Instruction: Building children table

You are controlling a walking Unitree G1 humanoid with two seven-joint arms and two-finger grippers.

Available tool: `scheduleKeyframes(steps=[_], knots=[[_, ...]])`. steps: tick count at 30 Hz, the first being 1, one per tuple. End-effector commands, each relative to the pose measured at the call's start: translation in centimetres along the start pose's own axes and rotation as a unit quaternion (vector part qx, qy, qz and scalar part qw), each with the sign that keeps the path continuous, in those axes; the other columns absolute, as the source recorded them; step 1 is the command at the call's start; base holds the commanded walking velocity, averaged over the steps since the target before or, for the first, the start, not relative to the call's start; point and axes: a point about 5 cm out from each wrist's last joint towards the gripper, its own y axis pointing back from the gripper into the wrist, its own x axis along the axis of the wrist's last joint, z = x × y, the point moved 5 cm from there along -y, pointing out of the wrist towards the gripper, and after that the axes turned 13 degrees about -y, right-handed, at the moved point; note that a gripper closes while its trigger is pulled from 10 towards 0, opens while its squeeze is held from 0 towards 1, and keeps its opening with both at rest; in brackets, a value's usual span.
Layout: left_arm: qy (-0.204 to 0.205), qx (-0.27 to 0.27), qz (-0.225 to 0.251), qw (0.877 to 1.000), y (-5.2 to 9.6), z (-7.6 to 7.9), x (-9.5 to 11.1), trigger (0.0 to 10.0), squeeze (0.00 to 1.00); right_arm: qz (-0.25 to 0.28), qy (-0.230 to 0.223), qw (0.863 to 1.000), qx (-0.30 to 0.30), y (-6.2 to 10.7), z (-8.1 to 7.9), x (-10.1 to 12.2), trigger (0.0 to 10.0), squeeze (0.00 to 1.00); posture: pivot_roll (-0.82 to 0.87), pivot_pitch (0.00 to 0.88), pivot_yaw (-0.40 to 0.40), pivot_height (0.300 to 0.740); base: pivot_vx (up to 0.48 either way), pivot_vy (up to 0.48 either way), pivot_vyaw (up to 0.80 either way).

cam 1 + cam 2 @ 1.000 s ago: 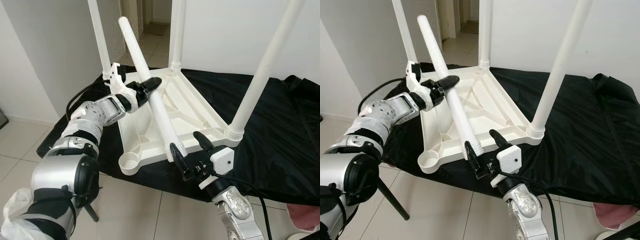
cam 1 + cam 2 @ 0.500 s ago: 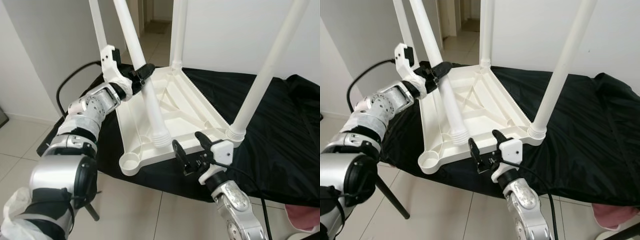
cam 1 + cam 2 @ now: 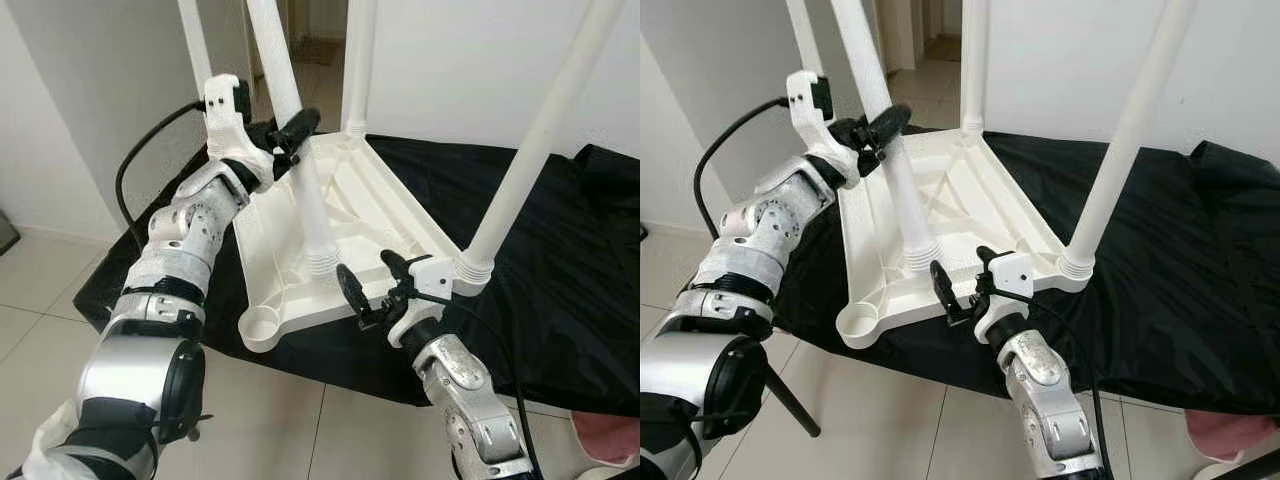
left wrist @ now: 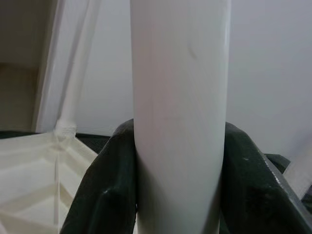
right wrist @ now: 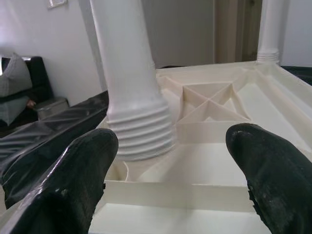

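Clamping the loose leg (image 3: pixel 305 185) partway up, the left gripper (image 3: pixel 283 135) holds it nearly upright, its threaded end in the air above the upturned tabletop (image 3: pixel 375 215), short of the empty corner socket (image 3: pixel 259 325). The left wrist view shows both fingers (image 4: pixel 105 195) pressed against the leg. Spread wide and empty, the right gripper (image 3: pixel 372 283) hovers at the tabletop's near edge; its wrist view shows the threads (image 5: pixel 140 131). Black cloth (image 3: pixel 560 260) lies beneath. No writing is readable
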Motion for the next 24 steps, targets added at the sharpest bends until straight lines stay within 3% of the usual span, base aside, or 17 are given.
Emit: scheduleKeyframes(steps=[1, 5, 11, 17, 24], knots=[[-0.03, -0.018, 0.003, 0.999, -0.4, 1.6, -0.1, 10.0, 0.0, -0.007, 0.001, 1.0, 0.007, -0.6, -0.1, 0.2, 10.0, 0.0, -0.01, 0.075, 0.022, 0.74, 0.0, 0.0, 0.0], [-0.031, -0.024, 0.006, 0.999, -0.6, 2.6, -0.4, 10.0, 0.0, -0.015, 0.016, 1.0, 0.012, -1.2, -0.1, 0.2, 10.0, 0.0, -0.01, 0.07, 0.022, 0.74, 0.0, 0.0, 0.0], [-0.037, -0.052, 0.015, 0.998, -1.0, 5.5, -0.6, 10.0, 0.0, -0.028, 0.059, 0.998, 0.027, -3.4, -0.1, 0.6, 10.0, 0.0, -0.01, 0.062, 0.018, 0.74, 0.0, 0.0, 0.0], [-0.032, -0.062, 0.017, 0.997, -1.1, 6.6, -0.7, 10.0, 0.0, -0.031, 0.077, 0.996, 0.03, -4.4, -0.1, 0.8, 10.0, 0.0, 0.0, 0.059, 0.018, 0.74, 0.0, 0.0, 0.0], [-0.022, -0.075, 0.021, 0.997, -1.4, 8.6, -0.8, 10.0, 0.0, -0.032, 0.097, 0.994, 0.04, -6.9, -0.8, 1.2, 10.0, 0.0, 0.01, 0.056, 0.017, 0.74, 0.0, 0.0, 0.0]])
